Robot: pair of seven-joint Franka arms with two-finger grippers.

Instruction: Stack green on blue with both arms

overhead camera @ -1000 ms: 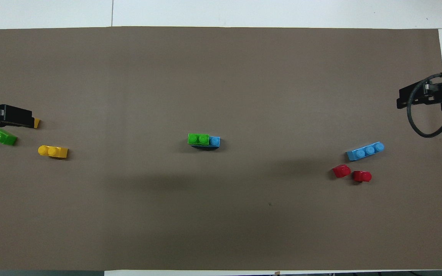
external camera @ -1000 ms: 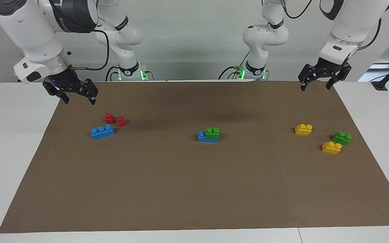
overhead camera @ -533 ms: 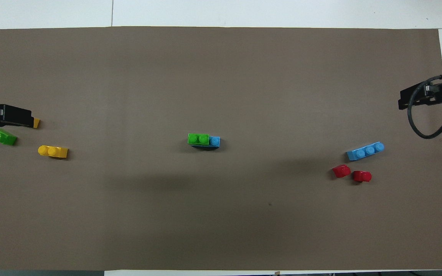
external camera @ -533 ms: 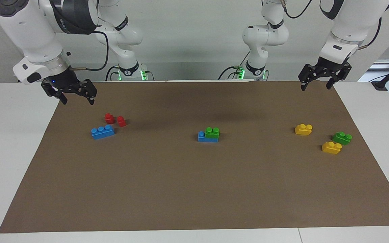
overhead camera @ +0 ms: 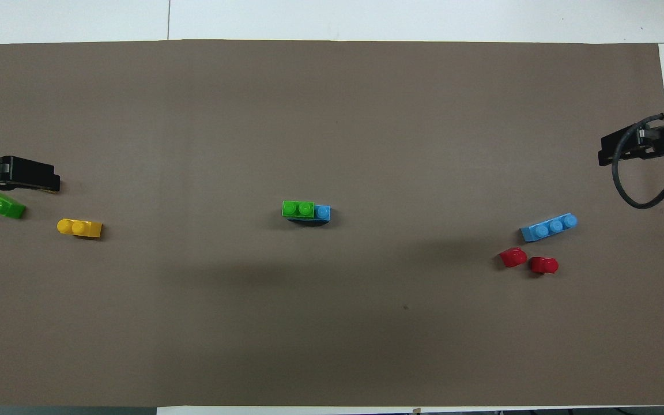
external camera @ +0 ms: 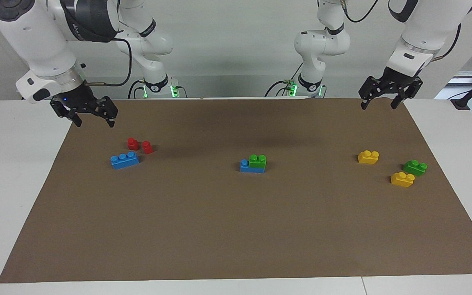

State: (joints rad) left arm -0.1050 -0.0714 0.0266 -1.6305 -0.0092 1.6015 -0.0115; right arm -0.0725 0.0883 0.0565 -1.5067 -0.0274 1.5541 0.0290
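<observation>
On the brown mat (external camera: 236, 229), a green brick (external camera: 257, 161) sits on a blue brick (external camera: 249, 167) mid-table, while the left gripper (external camera: 386, 99) and right gripper (external camera: 93, 116) hang empty above it, fingers spread.

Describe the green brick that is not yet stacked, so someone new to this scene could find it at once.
Start at the brown mat and go to the left arm's end, where three small bricks cluster. The loose green brick lies on the mat beside two yellow bricks. It is the only green one there; the other green brick sits on a blue brick at mid-mat.
</observation>
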